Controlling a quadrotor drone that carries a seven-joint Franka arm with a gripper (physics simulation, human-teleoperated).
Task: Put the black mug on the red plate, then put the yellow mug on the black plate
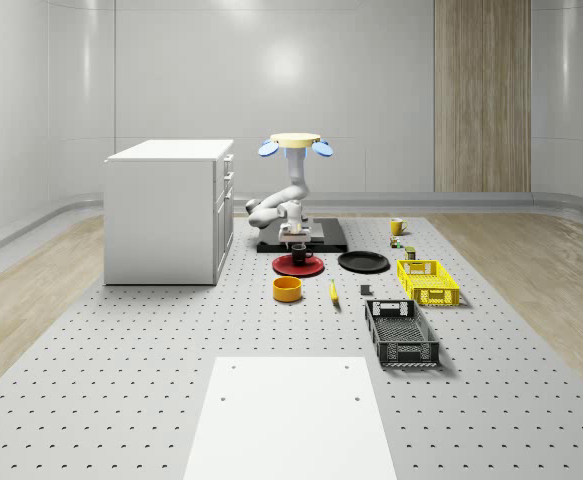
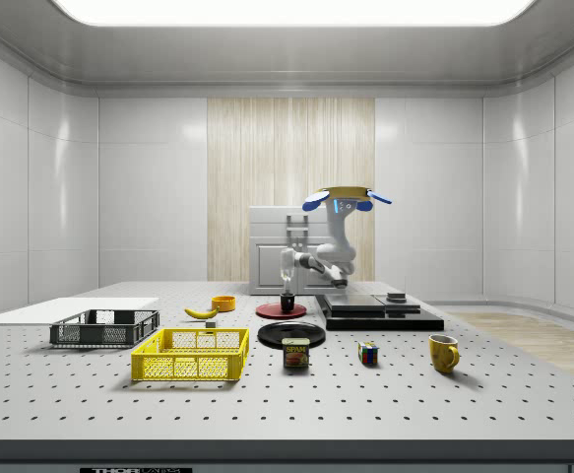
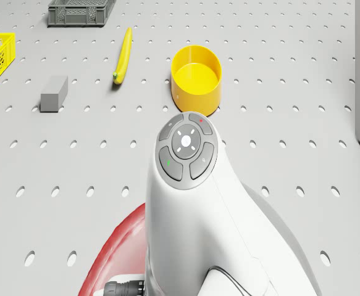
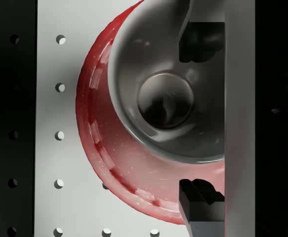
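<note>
The black mug [image 1: 301, 254] [image 2: 287, 304] stands upright on the red plate [image 1: 298, 267] [image 2: 270, 311] [image 3: 115, 246] [image 4: 109, 163]. My gripper [image 1: 297, 243] [image 2: 287, 289] [image 4: 201, 121] hangs just above it, open. In the wrist view one finger sits over the mug [image 4: 166, 98]'s inside and the other outside its rim. The drone [image 1: 296, 145] [image 2: 346, 197] is above the arm and the black platform. The black plate [image 1: 363, 262] [image 2: 291, 334] lies beside the red one. The yellow mug [image 1: 397, 227] [image 2: 444, 352] stands apart, at the whole-scene view's right.
A white cabinet [image 1: 171, 210] stands left of the arm, beside a black platform [image 1: 316, 238]. A yellow bowl [image 1: 288, 289] [image 3: 196, 77], a banana [image 1: 333, 291] [image 3: 123, 55], a grey block [image 3: 54, 94], a yellow crate [image 1: 428, 281] and a dark crate [image 1: 401, 333] lie in front.
</note>
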